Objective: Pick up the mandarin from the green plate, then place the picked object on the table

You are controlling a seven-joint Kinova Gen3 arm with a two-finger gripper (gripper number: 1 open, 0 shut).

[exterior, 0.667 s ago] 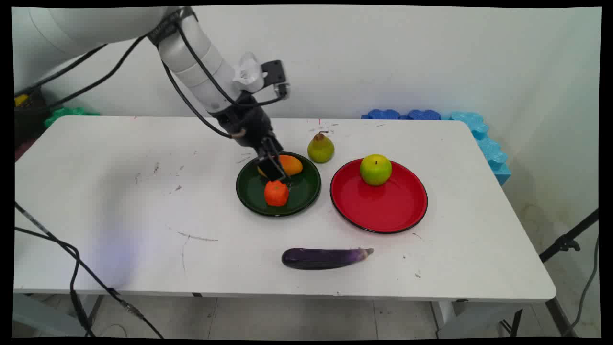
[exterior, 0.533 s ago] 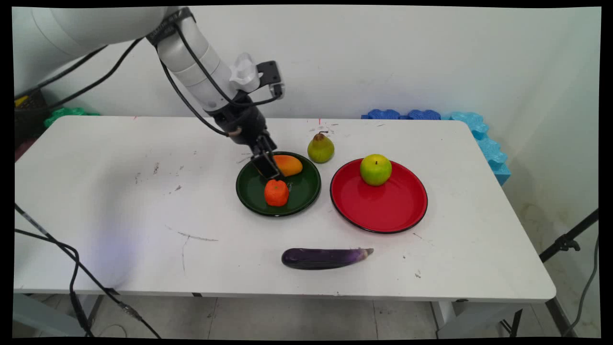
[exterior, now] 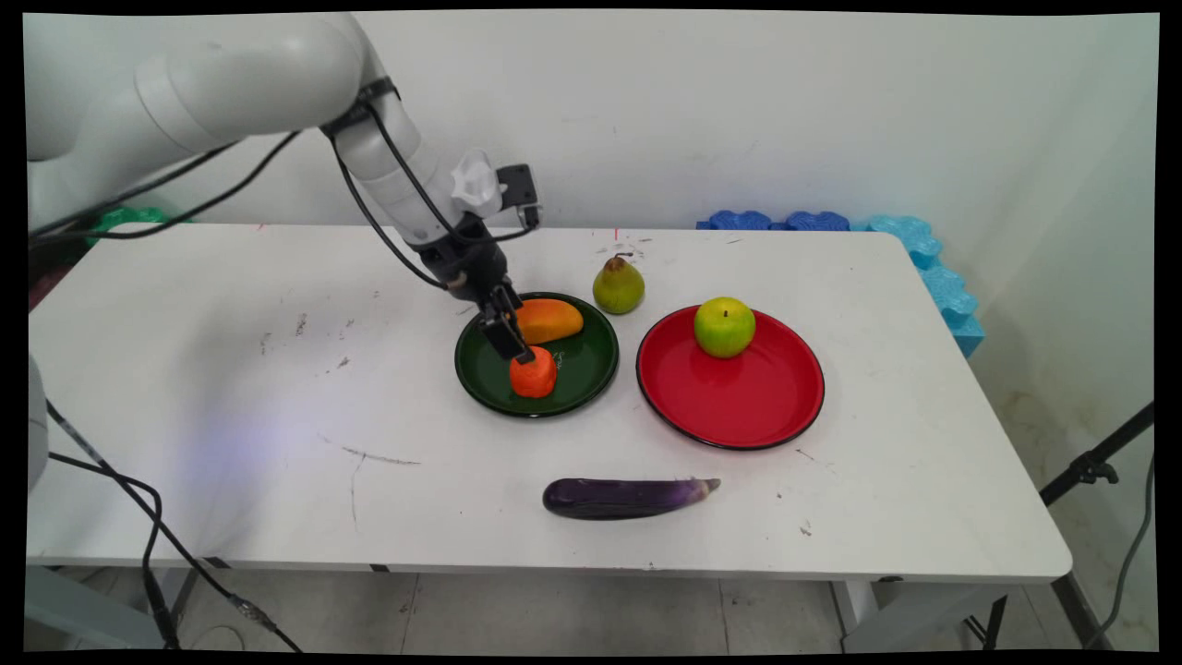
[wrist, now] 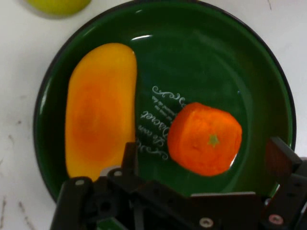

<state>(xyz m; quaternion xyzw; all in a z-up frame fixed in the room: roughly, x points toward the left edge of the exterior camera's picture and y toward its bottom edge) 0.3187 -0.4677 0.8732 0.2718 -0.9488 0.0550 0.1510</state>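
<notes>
Tangerine [exterior: 534, 372] sits in the green plate [exterior: 591, 369], lower-left part of the dish near frame centre in the main view; in the hand view it shows at [wrist: 205, 139], right of centre. Gripper [exterior: 515, 344] hangs directly over it, jaws spread wide, both fingers still above the fruit, not touching it as far as the hand view shows. Mango [exterior: 548, 320] lies in the same plate just behind the tangerine, also at [wrist: 100, 122]. Pear [exterior: 618, 285] stands on the table [exterior: 231, 388] just beyond the plate's rim. Red plate [exterior: 739, 406] to the right carries 1 green apple [exterior: 725, 326]. Eggplant [exterior: 623, 497] lies toward the bottom of the frame, well apart.
</notes>
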